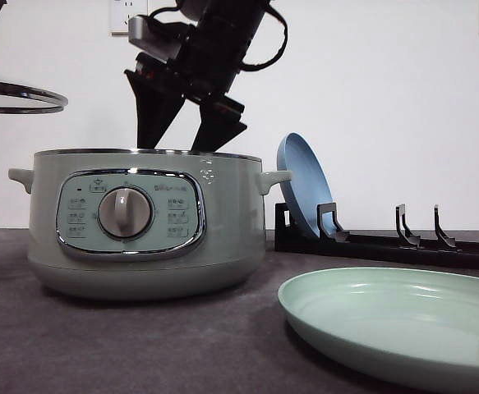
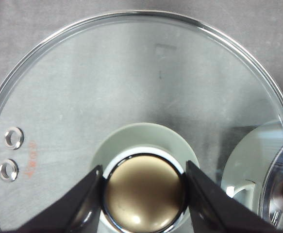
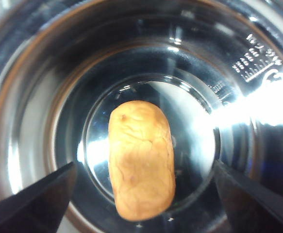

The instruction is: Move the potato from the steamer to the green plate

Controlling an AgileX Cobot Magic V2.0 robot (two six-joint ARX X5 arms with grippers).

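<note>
With the big round sage-green steamer [image 1: 140, 226] uncovered, its glass lid [image 2: 136, 111] pinched by the left gripper [image 2: 143, 191], the wide-open, empty right gripper [image 3: 143, 194] should sink straight and straddle the oval orange-brown potato [image 3: 141, 159] on the pot's floor.

My front camera: dark grey matte tabletop [image 1: 140, 345]. Large round sage-green electric steamer pot [image 1: 145, 222] sits on it at left. Wide shallow pale mint-green plate [image 1: 403, 324] lies flat at right front, near pot, not touching. Black plastic dish rack [image 1: 387, 242] rests behind plate.
</note>
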